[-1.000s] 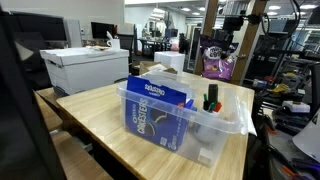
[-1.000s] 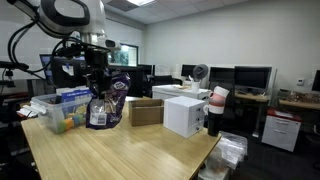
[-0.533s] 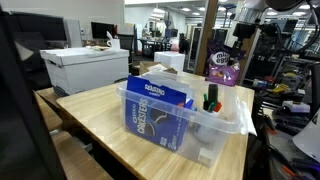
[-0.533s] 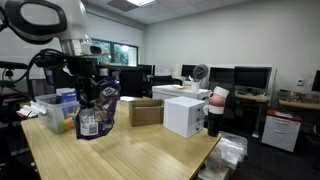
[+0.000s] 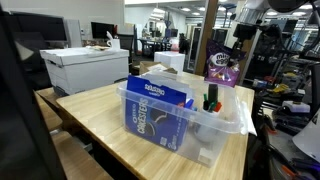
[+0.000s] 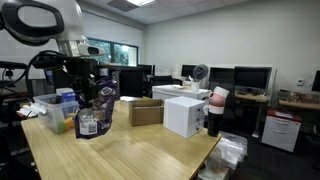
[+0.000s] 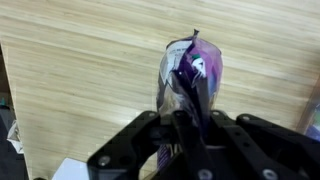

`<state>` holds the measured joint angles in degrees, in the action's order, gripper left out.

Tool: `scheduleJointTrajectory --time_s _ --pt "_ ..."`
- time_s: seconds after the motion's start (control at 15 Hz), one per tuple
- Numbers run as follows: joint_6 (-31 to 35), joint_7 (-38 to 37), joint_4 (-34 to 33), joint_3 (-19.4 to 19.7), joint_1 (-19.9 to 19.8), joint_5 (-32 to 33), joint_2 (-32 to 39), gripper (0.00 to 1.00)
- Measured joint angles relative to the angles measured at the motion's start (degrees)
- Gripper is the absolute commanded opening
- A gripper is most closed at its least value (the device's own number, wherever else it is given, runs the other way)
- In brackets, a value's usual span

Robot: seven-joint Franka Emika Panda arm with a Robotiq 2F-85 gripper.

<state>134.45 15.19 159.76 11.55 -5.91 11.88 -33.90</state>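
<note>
Our gripper [image 7: 190,108], clamped on the top of the bag [image 6: 92,112], has carried it away from the box [image 6: 146,111] and now holds it almost still over the table [image 6: 140,152], just beside the bin [image 6: 48,112].

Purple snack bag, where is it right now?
In both exterior views the purple snack bag hangs from the shut claw over the wooden table, close beside the clear bin.

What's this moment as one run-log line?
gripper: shut on purple bag | position: hanging over wooden table | nearby: clear bin holding blue box
</note>
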Motion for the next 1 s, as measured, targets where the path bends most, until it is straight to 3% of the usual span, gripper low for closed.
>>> scheduleJointTrajectory --time_s 0.73,1.0 --pt "11.16 -1.36 0.0 -3.53 -0.09 0.25 11.13 0.05" --pt "15.58 -3.6 -0.01 -4.04 -1.69 3.32 14.63 0.05"
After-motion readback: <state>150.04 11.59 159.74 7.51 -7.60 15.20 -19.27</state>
